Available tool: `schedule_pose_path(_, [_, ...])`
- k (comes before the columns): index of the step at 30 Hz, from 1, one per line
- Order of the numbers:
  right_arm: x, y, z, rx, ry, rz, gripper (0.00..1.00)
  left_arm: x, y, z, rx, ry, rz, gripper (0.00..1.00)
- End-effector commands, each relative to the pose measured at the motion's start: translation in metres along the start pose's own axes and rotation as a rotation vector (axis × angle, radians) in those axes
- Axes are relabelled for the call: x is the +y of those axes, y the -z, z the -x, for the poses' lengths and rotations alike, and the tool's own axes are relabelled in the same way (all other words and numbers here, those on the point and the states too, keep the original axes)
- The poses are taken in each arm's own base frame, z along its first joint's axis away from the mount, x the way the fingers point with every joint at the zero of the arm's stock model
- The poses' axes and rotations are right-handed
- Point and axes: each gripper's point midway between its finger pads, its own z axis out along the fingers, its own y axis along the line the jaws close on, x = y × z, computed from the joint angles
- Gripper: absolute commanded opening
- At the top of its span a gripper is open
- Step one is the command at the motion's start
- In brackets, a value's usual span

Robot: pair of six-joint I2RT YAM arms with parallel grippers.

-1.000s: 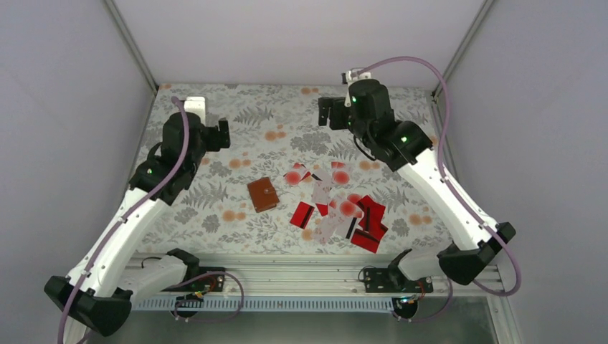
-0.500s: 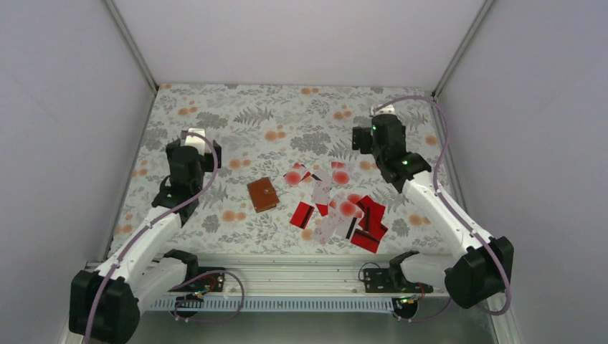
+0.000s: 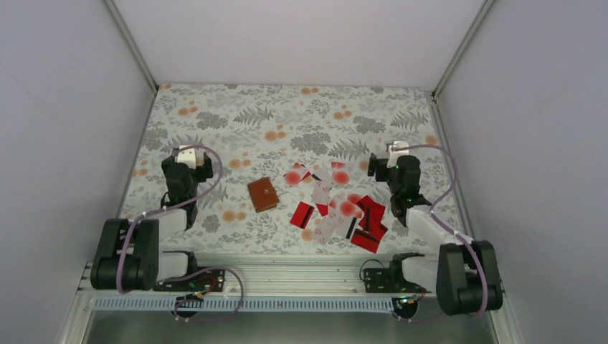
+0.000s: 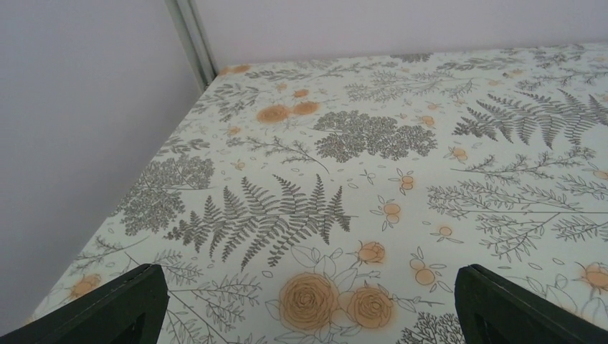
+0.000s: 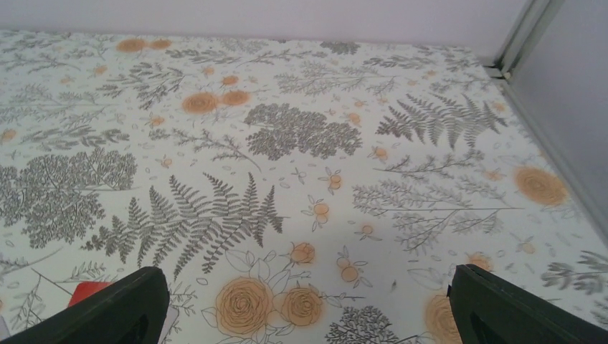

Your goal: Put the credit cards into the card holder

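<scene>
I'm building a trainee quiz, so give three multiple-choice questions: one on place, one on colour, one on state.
1. The small brown leather-like card holder lies A) on the red and white credit cards, B) left of them, C) right of them.
2. The roses printed on the tablecloth are A) blue, B) purple, C) orange.
3. The left gripper and right gripper are A) open, B) shut on cards, C) shut on the holder.
1 B: it sits apart, leftward. 2 C: orange blooms in both wrist views. 3 A: jaws spread, nothing between.
</scene>
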Motion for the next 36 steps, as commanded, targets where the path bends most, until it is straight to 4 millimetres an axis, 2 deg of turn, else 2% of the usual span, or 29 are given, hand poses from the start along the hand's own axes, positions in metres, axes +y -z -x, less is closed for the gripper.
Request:
schedule_pose_path(1, [0.002, -0.006, 0.027, -0.221, 0.004, 0.044, 0.99, -0.003, -0.006, 0.032, -0.164, 0.055, -0.045, 0.99])
schedule_pose_path(6, [0.002, -0.031, 0.022, -0.237, 0.038, 0.073, 0.99, -0.009, -0.015, 0.039, -0.205, 0.025, -0.087, 0.99])
schedule_pose_path(11, [0.004, -0.046, 0.020, -0.239, 0.040, 0.143, 0.99, -0.017, -0.024, 0.029, -0.205, 0.016, -0.126, 0.99])
schedule_pose_path(14, [0.003, -0.051, 0.016, -0.234, 0.030, 0.165, 0.99, -0.021, -0.020, 0.024, -0.217, 0.004, -0.149, 1.00])
schedule_pose_path(23, [-0.003, -0.030, 0.008, -0.313, 0.004, 0.196, 0.99, -0.026, -0.021, 0.024, -0.225, -0.018, -0.159, 1.00])
schedule_pose_path(36, [-0.005, -0.031, 0.009, -0.305, 0.000, 0.187, 0.99, -0.032, -0.019, 0.025, -0.228, -0.037, -0.181, 1.00])
